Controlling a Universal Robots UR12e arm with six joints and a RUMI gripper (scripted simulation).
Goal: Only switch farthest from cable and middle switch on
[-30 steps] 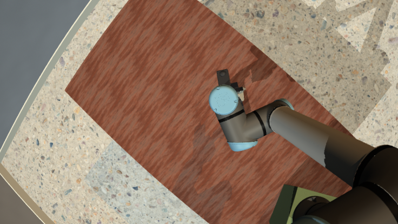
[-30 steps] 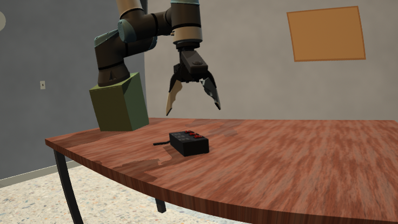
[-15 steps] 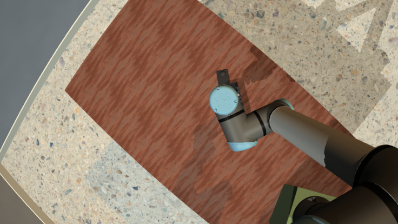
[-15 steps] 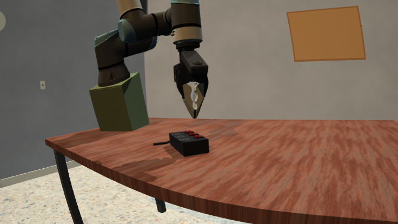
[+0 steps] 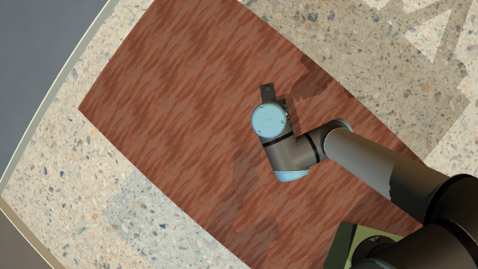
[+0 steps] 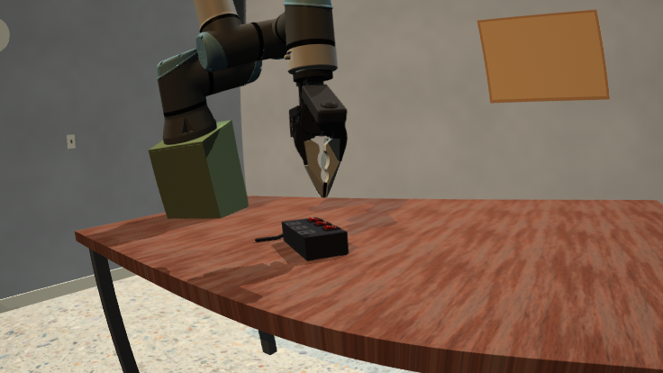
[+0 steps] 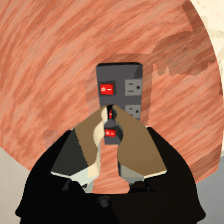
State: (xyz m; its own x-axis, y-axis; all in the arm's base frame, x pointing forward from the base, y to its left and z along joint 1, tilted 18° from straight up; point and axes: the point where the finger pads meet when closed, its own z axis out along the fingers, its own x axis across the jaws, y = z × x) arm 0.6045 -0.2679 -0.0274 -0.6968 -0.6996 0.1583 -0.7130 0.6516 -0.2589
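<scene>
The black power strip [image 6: 314, 237] lies on the wooden table with its top face up; its three red switches [image 6: 322, 223] show, and its cable [image 6: 267, 239] leaves toward the left. My gripper [image 6: 324, 192] is shut on nothing and hangs point down, well above the strip. In the wrist view the strip [image 7: 119, 97] lies straight below my closed fingertips. One red switch [image 7: 106, 89] is fully visible and another [image 7: 110, 133] shows through the gap between the fingers. The middle switch is mostly hidden behind the tips. In the overhead view my wrist [image 5: 269, 119] covers the strip.
The arm's green pedestal [image 6: 199, 171] stands at the table's back left corner. The table's curved front edge [image 6: 259, 305] runs below the strip. An orange board [image 6: 544, 55] hangs on the far wall.
</scene>
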